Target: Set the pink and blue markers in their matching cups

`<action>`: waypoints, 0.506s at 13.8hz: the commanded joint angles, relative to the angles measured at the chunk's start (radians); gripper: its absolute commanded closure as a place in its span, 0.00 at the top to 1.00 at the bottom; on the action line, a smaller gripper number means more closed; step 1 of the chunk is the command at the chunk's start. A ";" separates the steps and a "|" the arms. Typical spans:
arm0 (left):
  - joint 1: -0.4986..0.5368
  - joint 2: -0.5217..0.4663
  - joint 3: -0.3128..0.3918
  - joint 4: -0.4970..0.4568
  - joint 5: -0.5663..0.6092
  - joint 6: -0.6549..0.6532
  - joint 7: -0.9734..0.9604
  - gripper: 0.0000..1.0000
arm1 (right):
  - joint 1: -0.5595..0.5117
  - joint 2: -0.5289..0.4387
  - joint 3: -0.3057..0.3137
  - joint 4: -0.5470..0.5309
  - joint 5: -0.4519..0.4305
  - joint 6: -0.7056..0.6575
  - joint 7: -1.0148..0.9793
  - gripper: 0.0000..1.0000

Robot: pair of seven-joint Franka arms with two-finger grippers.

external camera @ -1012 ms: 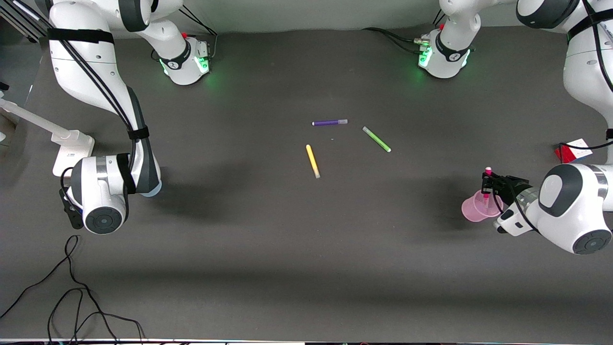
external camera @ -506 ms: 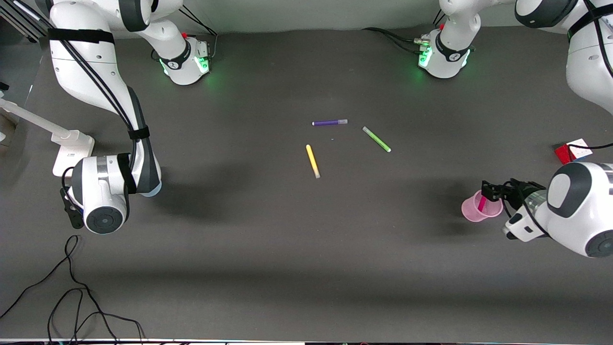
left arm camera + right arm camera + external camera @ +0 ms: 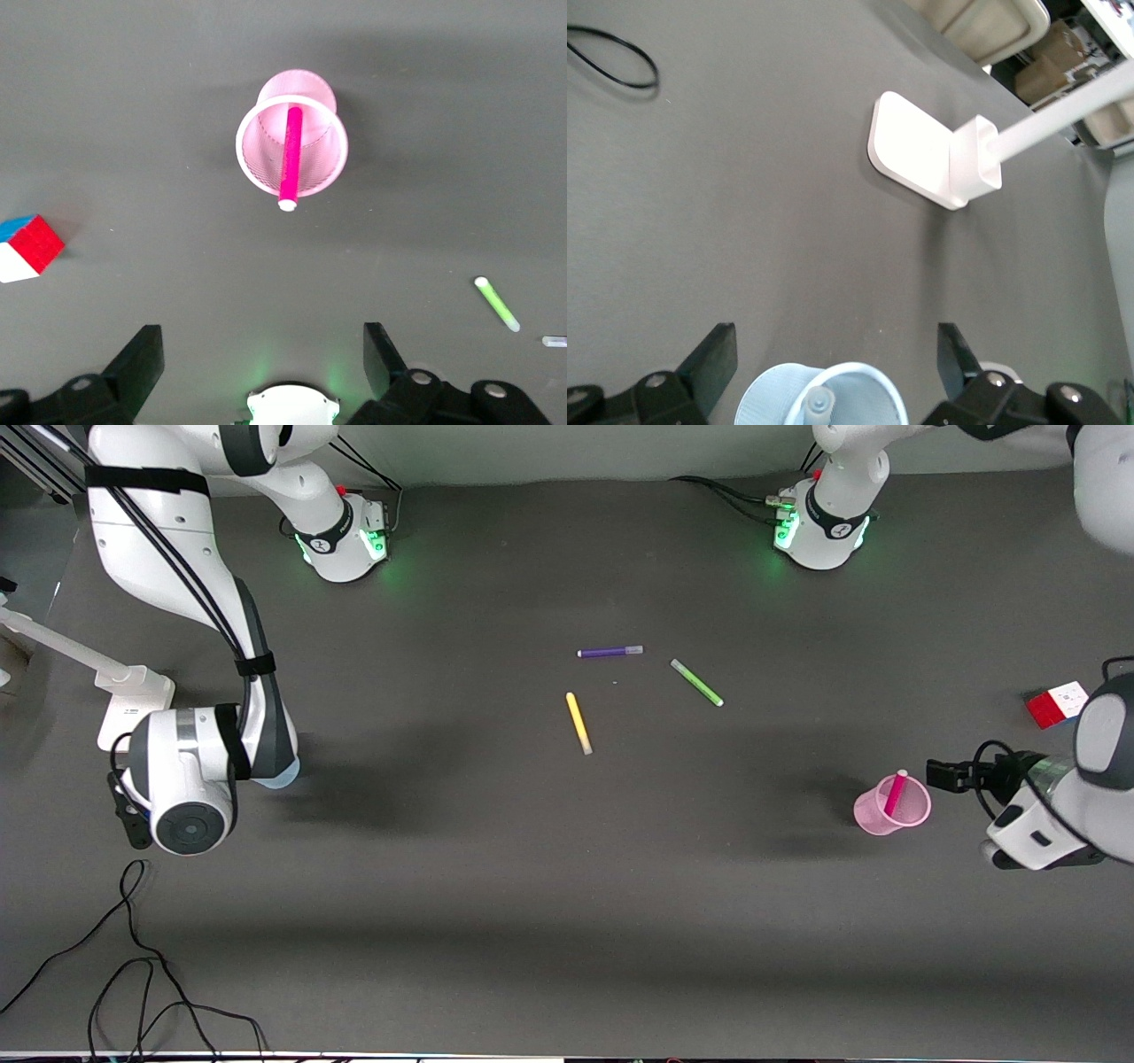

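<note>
The pale pink cup (image 3: 873,815) stands upright toward the left arm's end of the table, with the pink marker (image 3: 895,791) leaning inside it, pale end up. Both also show in the left wrist view: cup (image 3: 252,159), marker (image 3: 290,155). My left gripper (image 3: 941,774) is open and empty beside the cup, apart from it; it also shows in the left wrist view (image 3: 263,341). My right gripper (image 3: 837,341) is open over the pale blue cup (image 3: 766,403), where a marker's pale greyish end (image 3: 819,403) shows. In the front view the blue cup (image 3: 280,779) peeks from under the right arm.
Purple marker (image 3: 609,652), light-green marker (image 3: 696,683) and yellow marker (image 3: 578,723) lie mid-table. A colour cube (image 3: 1058,704) sits near the left arm. A white stand base (image 3: 133,700) is beside the right arm. Black cables (image 3: 133,974) lie nearest the front camera.
My left gripper let go of the pink marker, which dropped into the pink cup. The gripper then drew away toward the left arm's end. The right arm barely moved.
</note>
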 commanded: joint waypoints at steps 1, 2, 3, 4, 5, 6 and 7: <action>0.033 -0.179 -0.005 -0.171 -0.049 0.090 0.040 1.00 | -0.001 -0.171 -0.029 -0.022 -0.004 -0.050 -0.204 1.00; 0.055 -0.242 -0.005 -0.231 -0.082 0.130 0.043 1.00 | -0.013 -0.226 -0.041 -0.023 0.022 -0.058 -0.286 1.00; 0.066 -0.301 -0.005 -0.294 -0.100 0.173 0.057 1.00 | -0.023 -0.278 -0.054 -0.022 0.067 -0.058 -0.367 1.00; 0.067 -0.357 -0.002 -0.349 -0.109 0.211 0.071 1.00 | -0.026 -0.329 -0.072 -0.022 0.100 -0.058 -0.450 1.00; 0.067 -0.389 -0.002 -0.377 -0.111 0.233 0.072 1.00 | -0.026 -0.370 -0.086 -0.023 0.130 -0.059 -0.514 1.00; 0.067 -0.412 -0.002 -0.391 -0.114 0.244 0.072 1.00 | -0.026 -0.405 -0.086 -0.022 0.156 -0.059 -0.570 1.00; 0.055 -0.426 0.006 -0.390 -0.116 0.248 0.075 1.00 | -0.026 -0.429 -0.087 -0.017 0.188 -0.059 -0.617 1.00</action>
